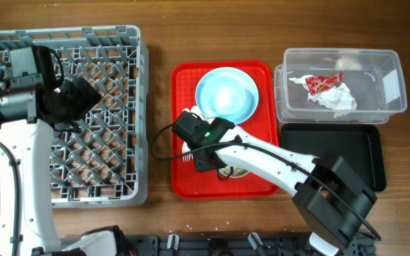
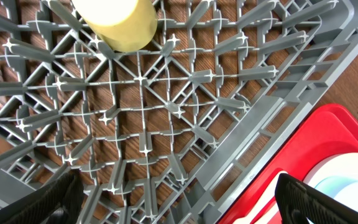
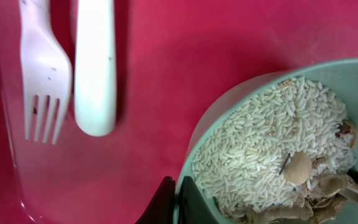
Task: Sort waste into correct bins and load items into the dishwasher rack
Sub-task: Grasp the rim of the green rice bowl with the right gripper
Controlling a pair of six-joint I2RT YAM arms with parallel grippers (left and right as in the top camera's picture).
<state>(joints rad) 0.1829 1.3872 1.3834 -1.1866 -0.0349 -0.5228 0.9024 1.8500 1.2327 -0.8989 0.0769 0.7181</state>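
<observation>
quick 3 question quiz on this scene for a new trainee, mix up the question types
1. True or false: the yellow cup is on the red tray.
2. The crumpled napkin lies in: A) clear tub B) black tray C) light-blue plate.
3. Fill in: the right fingers are shut on the rim of the pale green ____.
Key: 1 false, it is in the dishwasher rack. 2 A. 3 bowl.

There is one each: grey pegged plastic rack, yellow cup, flat red tray, round light-blue plate, pale green bowl, white plastic fork, white plastic spoon, clear plastic tub, black tray, crumpled white napkin, red wrapper.
</observation>
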